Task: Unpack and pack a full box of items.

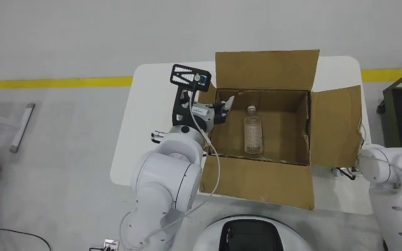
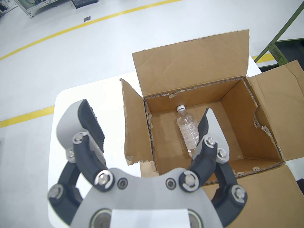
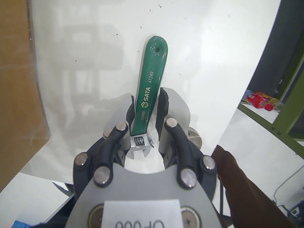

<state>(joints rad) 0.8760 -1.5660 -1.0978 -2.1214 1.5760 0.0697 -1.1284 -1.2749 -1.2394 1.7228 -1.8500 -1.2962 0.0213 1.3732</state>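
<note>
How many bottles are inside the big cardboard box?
1. A clear bottle lies on its side around the middle of the floor of the box, with its cap toward the far flap. The near wall may hide a thin strip of floor.

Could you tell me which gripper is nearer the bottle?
Left. The left gripper hovers over the box rim beside the bottle; the right gripper is outside the box, around the wrench.

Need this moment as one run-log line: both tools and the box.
left tool open over box edge | right tool closing, straddling wrench on table | bottle lying in box
</note>
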